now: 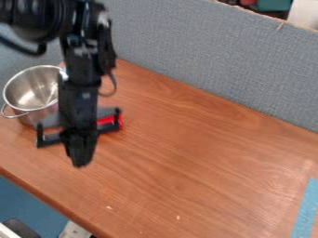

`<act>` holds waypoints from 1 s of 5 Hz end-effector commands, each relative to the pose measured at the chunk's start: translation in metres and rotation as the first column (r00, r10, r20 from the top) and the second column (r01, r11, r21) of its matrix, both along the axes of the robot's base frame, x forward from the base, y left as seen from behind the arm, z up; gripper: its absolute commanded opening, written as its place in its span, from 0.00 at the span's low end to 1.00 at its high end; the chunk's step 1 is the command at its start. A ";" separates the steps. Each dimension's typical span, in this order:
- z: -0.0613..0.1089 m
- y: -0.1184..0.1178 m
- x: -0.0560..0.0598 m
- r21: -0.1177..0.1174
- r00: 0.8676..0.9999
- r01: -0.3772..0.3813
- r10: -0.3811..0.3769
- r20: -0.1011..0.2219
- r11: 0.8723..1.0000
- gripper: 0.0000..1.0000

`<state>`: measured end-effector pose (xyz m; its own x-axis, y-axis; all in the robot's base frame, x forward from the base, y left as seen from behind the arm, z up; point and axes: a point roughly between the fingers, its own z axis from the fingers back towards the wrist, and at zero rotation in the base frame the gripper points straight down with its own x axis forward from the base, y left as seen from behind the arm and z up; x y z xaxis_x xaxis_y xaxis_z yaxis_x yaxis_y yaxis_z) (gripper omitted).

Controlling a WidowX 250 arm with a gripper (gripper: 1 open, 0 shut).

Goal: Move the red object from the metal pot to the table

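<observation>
- Camera view: a brown wooden tabletop (205, 163) with visible grain is seen from above at an angle, running from the left side toward the lower right.
- A small bright red rectangular block (112, 120) is seen on the tabletop, to the right of the pot and close beside it; it is partly hidden by the black robot hardware in front of it.
- A shiny round silver steel pot (41, 111) is stood upright at the left of the tabletop, its mouth facing up and its rolled rim plainly visible.
- A thin wire handle (7, 114) is seen at the left side of the pot.
- The pot's right side is partly covered by the arm.
- A black robot arm (85, 46) is extended into the scene from the upper left, with its lower end pointed down at the tabletop.
- The pincer (81, 160) is closed, and is seen in front of the red block, lower in the view; nothing can be made out as gripped at its tip.
- Whether the block or the tabletop is touched by the black hardware cannot be told from this angle.
- A dark curved cable (110, 91) is looped out at the right side of the arm.
- A grey textured partition (211, 46) is set along the far edge of the tabletop.
- A light blue strip (306, 212) is seen at the right edge of the view.
</observation>
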<state>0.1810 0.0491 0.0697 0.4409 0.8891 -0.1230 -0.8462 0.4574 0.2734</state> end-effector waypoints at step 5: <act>-0.011 -0.011 0.058 -0.051 0.973 0.159 -0.148 0.174 0.986 1.00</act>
